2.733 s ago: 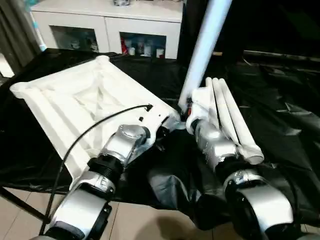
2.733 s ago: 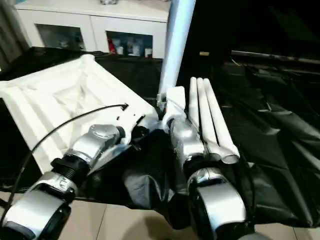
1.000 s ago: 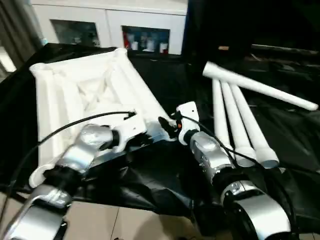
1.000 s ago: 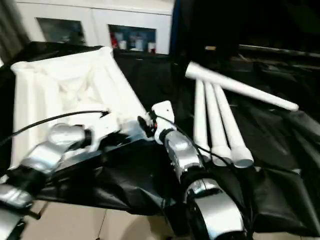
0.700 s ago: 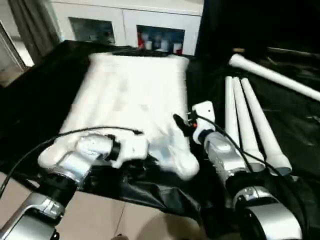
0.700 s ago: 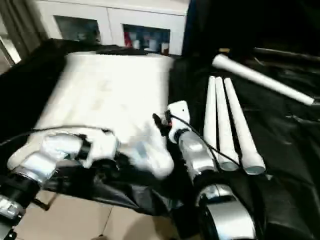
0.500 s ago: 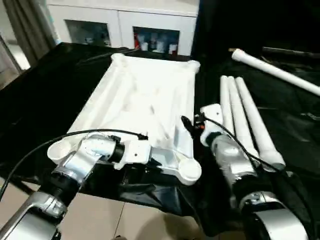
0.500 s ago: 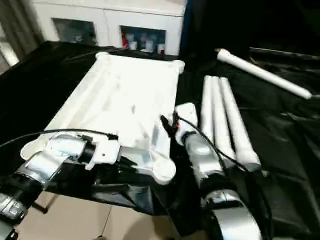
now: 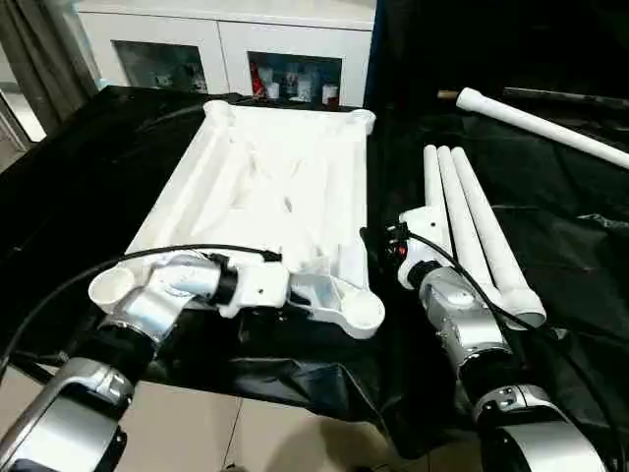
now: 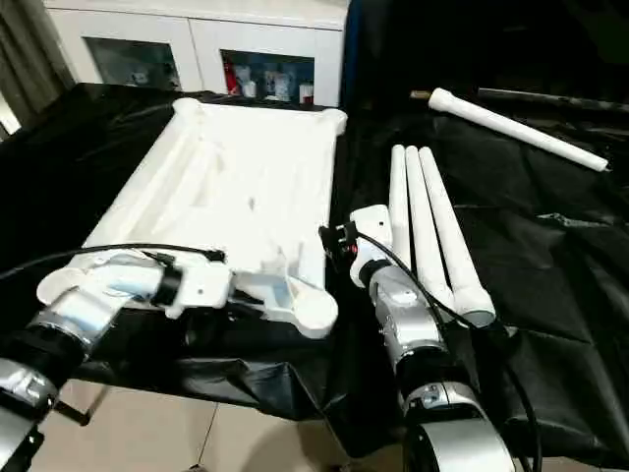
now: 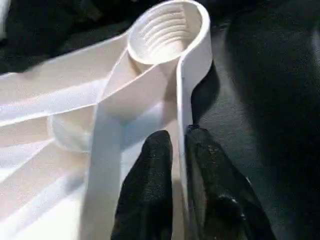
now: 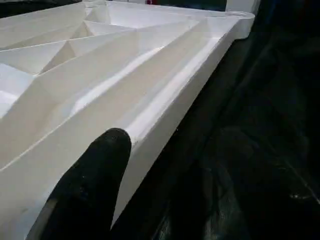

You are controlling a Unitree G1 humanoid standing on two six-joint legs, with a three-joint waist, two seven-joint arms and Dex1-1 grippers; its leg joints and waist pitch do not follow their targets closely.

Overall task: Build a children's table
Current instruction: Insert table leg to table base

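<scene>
The children's table lies in parts on a black sheet. Its white tabletop (image 9: 275, 187) lies ribbed side up, long side pointing away from me. My left gripper (image 11: 179, 137) is shut on the thin rim wall at the near edge, one finger on each side, just short of the round corner socket (image 11: 165, 30). My right gripper (image 9: 376, 246) stands open beside the tabletop's right edge, and one black finger (image 12: 95, 175) rests against the outer wall. Three white legs (image 9: 472, 231) lie side by side to the right. Another leg (image 9: 541, 123) lies slantwise at the back right.
A white glass-door cabinet (image 9: 226, 39) stands behind the table. The black sheet (image 9: 79, 177) hangs over the table's near edge, with tiled floor (image 9: 295, 433) below. A black cable (image 9: 59, 295) loops along my left forearm.
The tabletop has swung from lying askew to pointing straight away from me, my left gripper still at its near rim. The leg once upright at my right gripper now lies at the back right.
</scene>
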